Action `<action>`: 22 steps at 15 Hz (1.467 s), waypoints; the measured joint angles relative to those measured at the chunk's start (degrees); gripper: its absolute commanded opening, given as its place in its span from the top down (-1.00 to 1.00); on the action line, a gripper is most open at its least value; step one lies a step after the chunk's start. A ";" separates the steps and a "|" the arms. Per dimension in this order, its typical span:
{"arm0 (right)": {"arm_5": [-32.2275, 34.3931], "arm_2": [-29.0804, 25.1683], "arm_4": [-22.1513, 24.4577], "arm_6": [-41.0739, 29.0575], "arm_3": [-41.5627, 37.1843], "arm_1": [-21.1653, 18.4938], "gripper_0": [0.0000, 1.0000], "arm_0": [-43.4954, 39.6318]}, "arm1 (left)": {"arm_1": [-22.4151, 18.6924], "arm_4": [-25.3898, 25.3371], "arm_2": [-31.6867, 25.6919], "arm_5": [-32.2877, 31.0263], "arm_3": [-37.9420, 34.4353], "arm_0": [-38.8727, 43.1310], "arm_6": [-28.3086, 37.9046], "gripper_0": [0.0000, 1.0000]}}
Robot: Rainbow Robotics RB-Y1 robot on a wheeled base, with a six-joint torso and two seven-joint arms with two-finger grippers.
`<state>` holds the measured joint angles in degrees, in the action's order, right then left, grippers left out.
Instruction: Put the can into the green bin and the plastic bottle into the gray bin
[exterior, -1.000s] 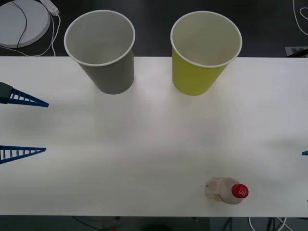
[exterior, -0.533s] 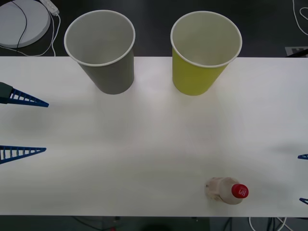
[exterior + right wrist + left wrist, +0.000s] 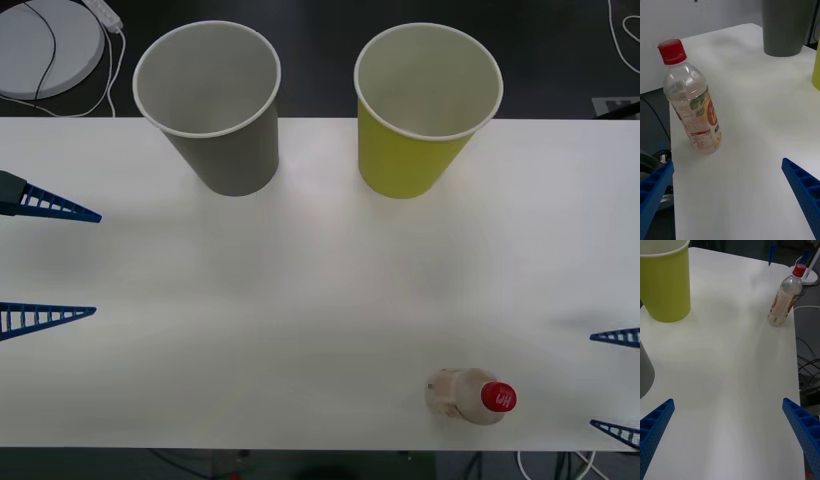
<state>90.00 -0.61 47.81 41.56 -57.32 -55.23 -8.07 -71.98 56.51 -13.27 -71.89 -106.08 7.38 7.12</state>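
White tabletop [image 3: 320, 290] carries the small clear plastic bottle [image 3: 470, 395] with its red screw cap, standing upright near the front edge on the robot's right. At the back edge stand two tapered paper-cup bins, both upright and with white insides: the gray bin [image 3: 225, 140] on the left and the yellow-green bin [image 3: 415, 150] on the right, well apart from the bottle. The right gripper [image 3: 615, 383] sits at the table's right edge, just beside the bottle but not touching it, its blue ribbed fingers [image 3: 805, 191] spread wide apart. The left gripper [image 3: 50, 262] waits at the left edge, fingers [image 3: 803, 431] likewise spread and holding nothing.
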 measured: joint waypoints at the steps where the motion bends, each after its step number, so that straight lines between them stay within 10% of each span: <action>1: 0.00 0.36 0.00 1.63 0.49 0.51 -1.00 0.46 | 0.00 0.00 0.00 0.00 0.00 0.00 0.00 -1.00; 22: 0.00 10.42 -0.14 7.85 -1.70 4.99 -1.00 4.93 | 0.00 0.00 0.00 0.00 0.00 0.00 0.00 -1.00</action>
<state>90.00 9.81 47.67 49.41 -59.03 -50.23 -3.14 -71.98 56.51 -13.27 -71.89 -106.08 7.38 7.12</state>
